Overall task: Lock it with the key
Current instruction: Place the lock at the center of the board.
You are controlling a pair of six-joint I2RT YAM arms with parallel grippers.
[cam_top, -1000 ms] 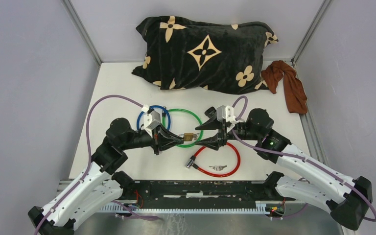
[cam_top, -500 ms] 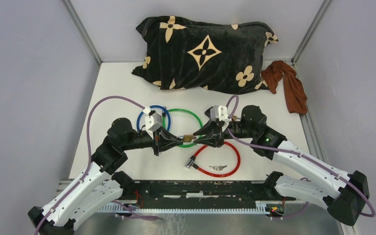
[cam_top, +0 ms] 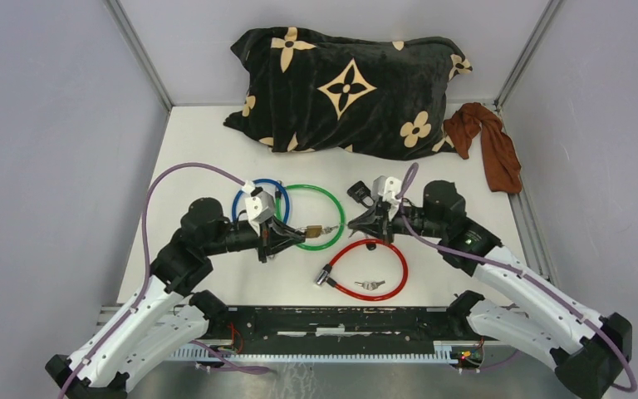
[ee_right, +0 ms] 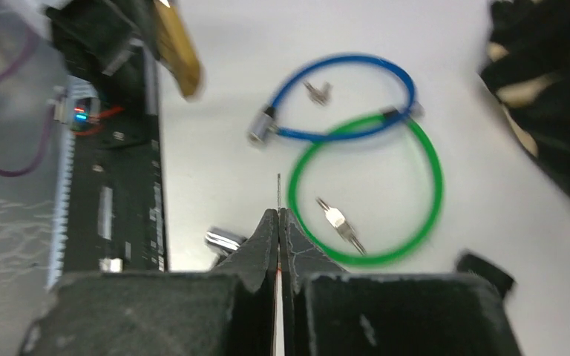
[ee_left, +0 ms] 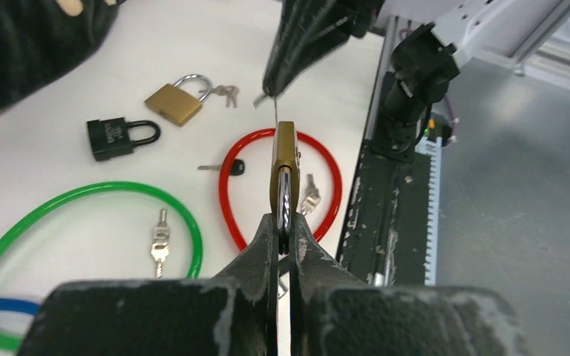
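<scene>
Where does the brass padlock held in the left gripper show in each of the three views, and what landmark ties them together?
Top external: brass padlock at mid-table, in the left gripper's tips.
Left wrist: brass padlock at centre, edge-on, sticking out of the gripper.
Right wrist: brass padlock at top left, blurred.
Shared landmark: green cable loop, in all three.

White worktop [cam_top: 208, 141], matte, evenly lit, soft shadows. Plain grey walls [cam_top: 50, 125] on left, rear and right. Aluminium posts [cam_top: 139, 54] at both rear corners. Scuffed black rail [cam_top: 341, 320] along near edge; a lower grey surface [ee_left: 519, 185] beyond it.
</scene>
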